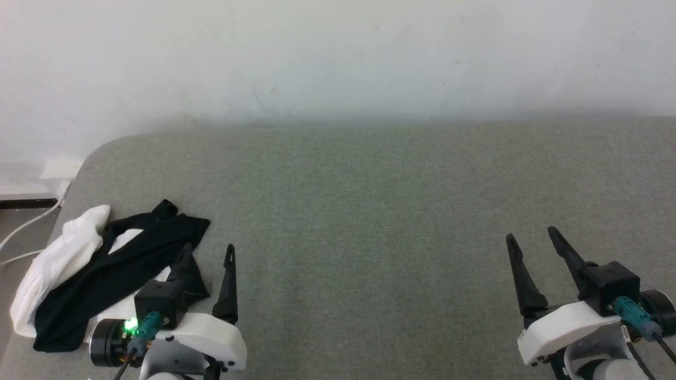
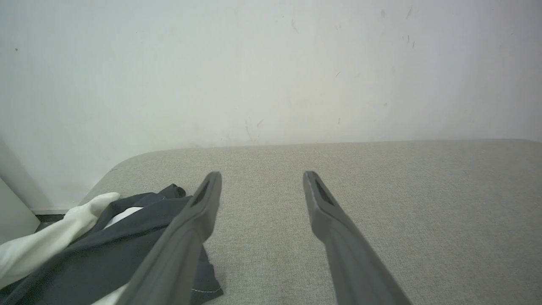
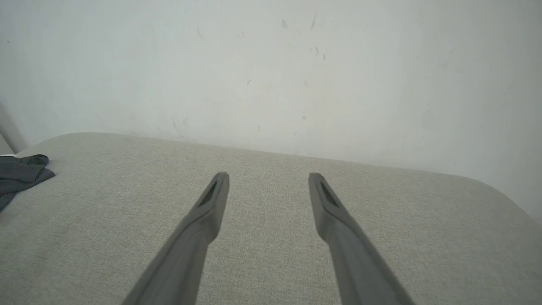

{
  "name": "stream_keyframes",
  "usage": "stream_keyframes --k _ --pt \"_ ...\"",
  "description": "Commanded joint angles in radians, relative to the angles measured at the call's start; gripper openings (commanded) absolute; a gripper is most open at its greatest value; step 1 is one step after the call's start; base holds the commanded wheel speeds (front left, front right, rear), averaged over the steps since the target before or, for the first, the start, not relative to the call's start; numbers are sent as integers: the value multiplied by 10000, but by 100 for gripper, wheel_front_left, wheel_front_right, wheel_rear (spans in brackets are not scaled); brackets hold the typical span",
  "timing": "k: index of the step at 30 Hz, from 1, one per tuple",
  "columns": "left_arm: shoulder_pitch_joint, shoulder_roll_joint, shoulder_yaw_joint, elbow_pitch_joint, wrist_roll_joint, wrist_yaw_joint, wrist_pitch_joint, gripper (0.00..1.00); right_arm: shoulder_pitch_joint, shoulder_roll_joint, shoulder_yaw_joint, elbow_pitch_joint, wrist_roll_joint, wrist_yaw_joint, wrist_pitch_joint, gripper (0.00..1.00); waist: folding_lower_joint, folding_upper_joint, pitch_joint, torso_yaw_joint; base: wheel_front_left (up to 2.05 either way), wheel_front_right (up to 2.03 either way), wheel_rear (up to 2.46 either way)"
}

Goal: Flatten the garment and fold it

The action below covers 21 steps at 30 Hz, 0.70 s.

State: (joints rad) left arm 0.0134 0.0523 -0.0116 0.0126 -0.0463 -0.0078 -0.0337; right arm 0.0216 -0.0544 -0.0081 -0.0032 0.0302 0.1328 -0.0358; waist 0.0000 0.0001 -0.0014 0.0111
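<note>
The garment (image 1: 90,274) lies crumpled at the near left corner of the grey table (image 1: 369,211), its white body bunched toward the left edge and black sleeves draped across it. My left gripper (image 1: 208,252) stands open just right of the heap, its left finger over the black cloth, nothing between the fingers. In the left wrist view the garment (image 2: 97,250) sits lower left beside the open gripper (image 2: 262,178). My right gripper (image 1: 531,236) is open far to the right over bare table. The right wrist view shows this gripper (image 3: 269,178) open and a black sleeve tip (image 3: 21,173) at far left.
A white wall (image 1: 338,58) runs behind the table. The table's rounded back left corner (image 1: 100,148) is near the garment. White cables (image 1: 26,232) and a wall socket (image 1: 60,171) lie beyond the left edge.
</note>
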Motion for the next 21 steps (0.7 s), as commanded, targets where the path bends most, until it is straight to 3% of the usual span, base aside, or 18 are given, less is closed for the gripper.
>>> stream_keyframes --k 1,21 --pt "-109 -3 -18 28 -96 -2 -106 100 95 9 -36 -51 96 -4 -86 100 0 -1 -5 53 0 0 0" --pt "-41 -7 351 176 -613 -27 -525 100 311 15 103 -377 174 -7 -318 100 0 -1 -126 1337 0 0 0"
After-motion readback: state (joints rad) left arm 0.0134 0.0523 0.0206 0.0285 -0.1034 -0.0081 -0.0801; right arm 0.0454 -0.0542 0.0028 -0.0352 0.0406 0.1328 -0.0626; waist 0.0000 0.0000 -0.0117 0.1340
